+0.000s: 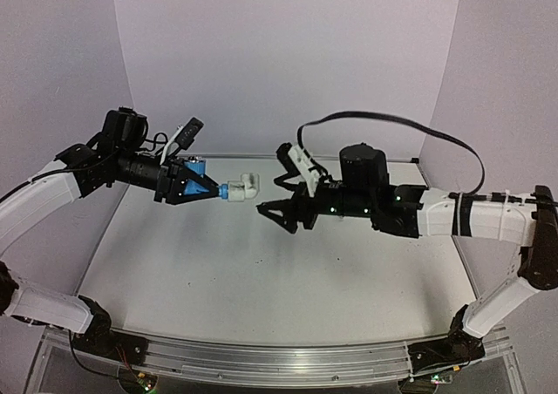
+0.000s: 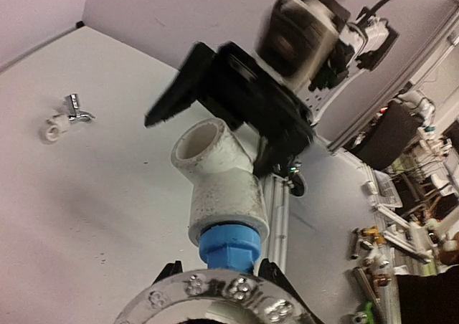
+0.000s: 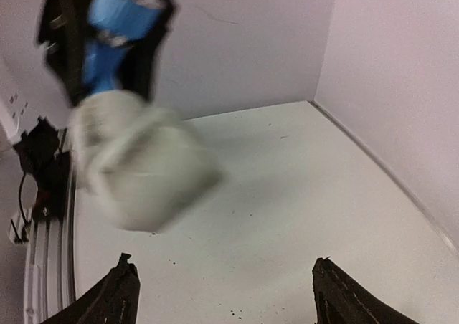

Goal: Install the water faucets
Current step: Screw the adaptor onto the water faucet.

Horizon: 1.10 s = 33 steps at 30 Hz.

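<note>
Your left tool (image 1: 214,189) is clenched on the blue faucet (image 2: 228,246) and holds it in the air above the left half of the tabletop (image 1: 261,281), nearer the far edge than the near one. The faucet's threaded end sits inside one mouth of the white elbow fitting (image 2: 219,173), with no gap showing between the blue hex and the fitting's collar. You cannot take this faucet as seated yet. How tight the thread is cannot be told from here.

Your right tool (image 1: 275,185) is released. Its jaws stand wide apart just beside the fitting's free mouth, with nothing between them and touching nothing that shows.

The silver faucet (image 2: 77,113) lies on the tabletop, well apart from both tools. A small white fitting (image 2: 51,130) touches it, but the pair is too small in the left wrist view for you to tell whether they are joined. It is hidden in the overhead view.

So neither faucet can be taken as done yet. What you likely have left is to tighten the blue assembly and then check or finish the silver one.
</note>
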Each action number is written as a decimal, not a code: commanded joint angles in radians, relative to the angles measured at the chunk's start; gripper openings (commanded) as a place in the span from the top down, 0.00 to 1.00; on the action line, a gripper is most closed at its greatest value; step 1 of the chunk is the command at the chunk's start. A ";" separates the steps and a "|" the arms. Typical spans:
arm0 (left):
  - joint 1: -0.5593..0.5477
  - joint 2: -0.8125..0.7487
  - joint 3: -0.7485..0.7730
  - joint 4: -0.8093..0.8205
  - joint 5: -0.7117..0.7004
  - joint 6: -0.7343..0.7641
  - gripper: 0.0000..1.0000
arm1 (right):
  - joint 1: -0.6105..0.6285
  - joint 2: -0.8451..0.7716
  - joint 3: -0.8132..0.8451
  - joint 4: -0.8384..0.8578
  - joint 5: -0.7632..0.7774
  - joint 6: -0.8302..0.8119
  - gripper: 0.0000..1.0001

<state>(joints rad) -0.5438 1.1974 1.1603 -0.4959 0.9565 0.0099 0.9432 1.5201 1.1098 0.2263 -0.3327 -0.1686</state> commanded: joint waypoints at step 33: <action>0.005 0.085 0.110 0.053 0.275 -0.185 1.00 | 0.178 0.037 0.081 0.141 0.227 -0.678 0.67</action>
<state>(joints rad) -0.5423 1.3144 1.2247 -0.4930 1.2052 -0.2170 1.1175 1.5444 1.1459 0.3780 -0.1313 -0.9082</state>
